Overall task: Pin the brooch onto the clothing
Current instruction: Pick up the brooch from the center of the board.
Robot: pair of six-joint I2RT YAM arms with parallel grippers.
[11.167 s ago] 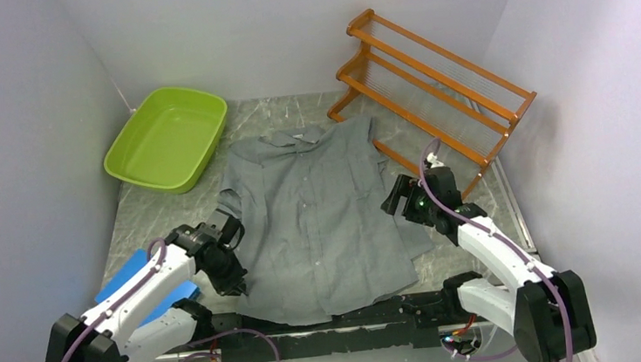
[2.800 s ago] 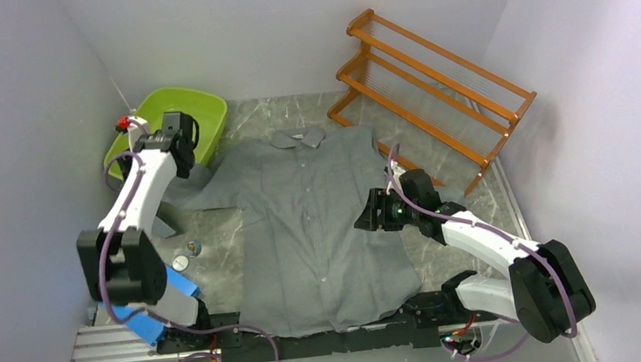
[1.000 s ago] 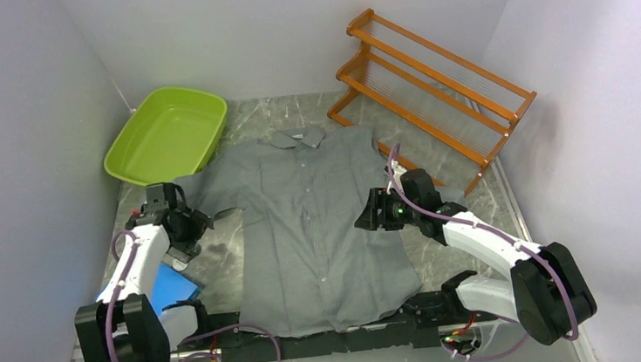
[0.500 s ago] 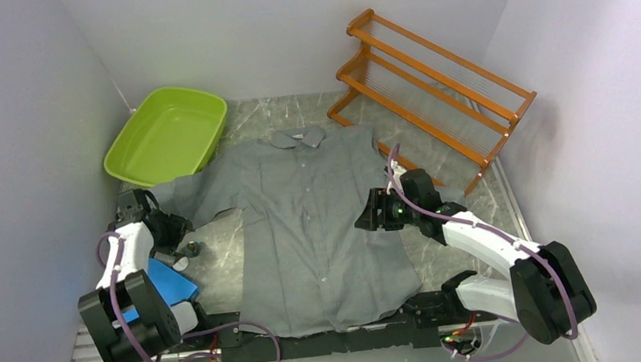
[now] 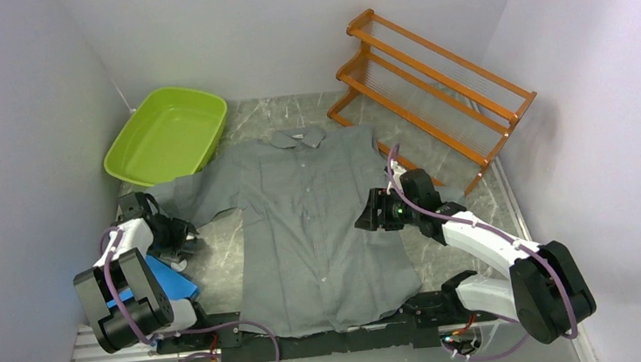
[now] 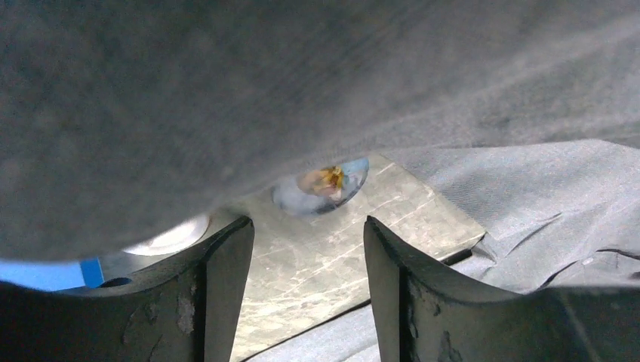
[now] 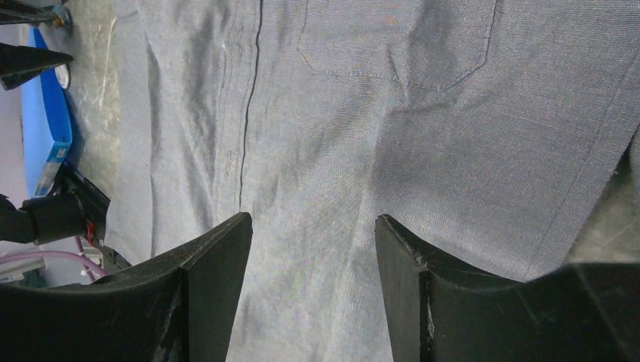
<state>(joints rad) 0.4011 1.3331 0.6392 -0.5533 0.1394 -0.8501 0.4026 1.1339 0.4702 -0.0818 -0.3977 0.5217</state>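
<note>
The clothing (image 5: 315,208), a dark-grey button-up shirt, lies spread flat on the marble table, collar at the far end. The brooch (image 6: 321,185), round with a gold centre, rests on the table left of the shirt, just ahead of my left gripper (image 6: 307,222). That gripper is open, with only bare marble between its fingers. A blurred grey fold of cloth covers the top of the left wrist view and part of the brooch. From above, the left gripper (image 5: 180,237) sits low beside the shirt's left sleeve. My right gripper (image 5: 364,217) hovers open over the shirt's right side, with fabric below the right gripper (image 7: 312,216).
A green bin (image 5: 164,138) stands at the back left and a wooden rack (image 5: 430,75) at the back right. A blue box (image 5: 168,282) lies near the left arm's base. A white round disc (image 6: 170,237) lies left of the brooch. Walls close in on both sides.
The left arm has drawn back from the spread sleeve and come down by the brooch, its jaws narrowing. The right arm has also moved.
</note>
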